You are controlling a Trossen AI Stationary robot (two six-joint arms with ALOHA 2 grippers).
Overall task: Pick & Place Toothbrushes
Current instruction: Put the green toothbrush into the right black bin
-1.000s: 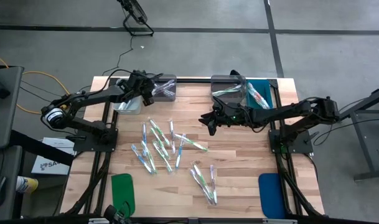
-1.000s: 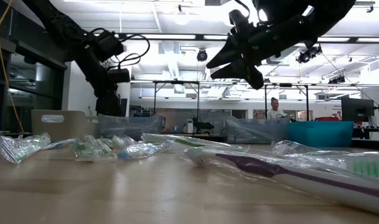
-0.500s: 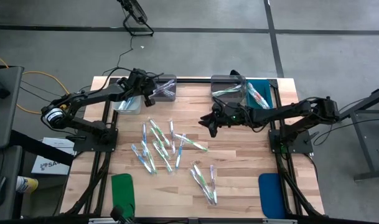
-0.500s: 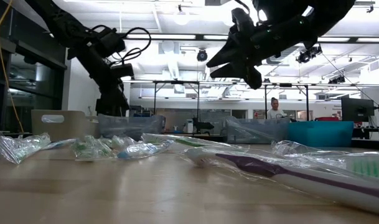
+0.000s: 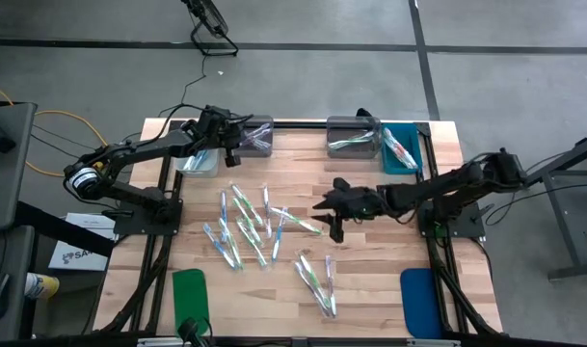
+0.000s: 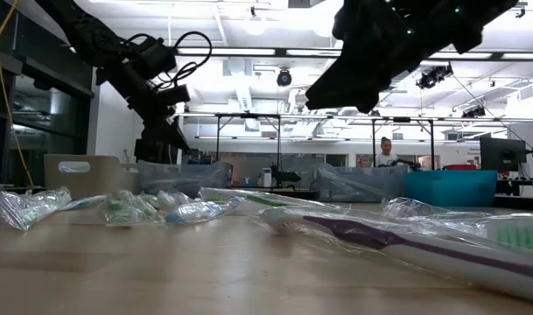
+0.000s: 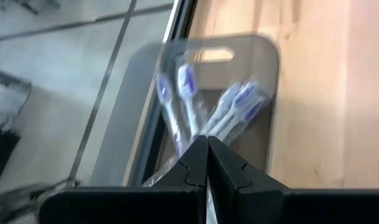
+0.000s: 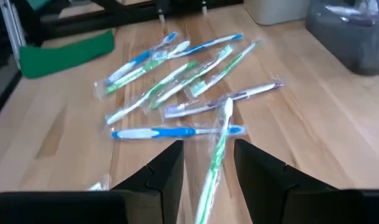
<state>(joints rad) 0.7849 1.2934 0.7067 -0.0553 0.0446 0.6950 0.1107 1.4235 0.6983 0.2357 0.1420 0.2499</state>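
Observation:
Several wrapped toothbrushes point(image 5: 247, 224) lie flat and scattered on the wooden table, with a few more nearer the front point(image 5: 317, 280). My right gripper point(image 5: 330, 220) hovers part open well above them. In its wrist view point(image 8: 208, 149) a green-handled toothbrush point(image 8: 215, 155) lies on the table in line with the gap between the fingers, untouched. My left gripper point(image 5: 230, 140) is shut and empty above the far-left grey bin point(image 5: 257, 135). That bin point(image 7: 264, 93) holds purple-headed toothbrushes point(image 7: 233, 106).
A pale bin point(image 5: 197, 161) stands left of the grey one. A second grey bin point(image 5: 354, 135) and a teal bin point(image 5: 401, 149) stand at the far right. A green pad point(image 5: 190, 294) and a blue pad point(image 5: 418, 299) lie at the near corners.
My right gripper has swung from near the far-right bins toward the table's near edge and rolled at the wrist. It now stands over the right side of the scattered toothbrushes, still part open. My left gripper has turned at the wrist above the grey bin, and its fingers have come together.

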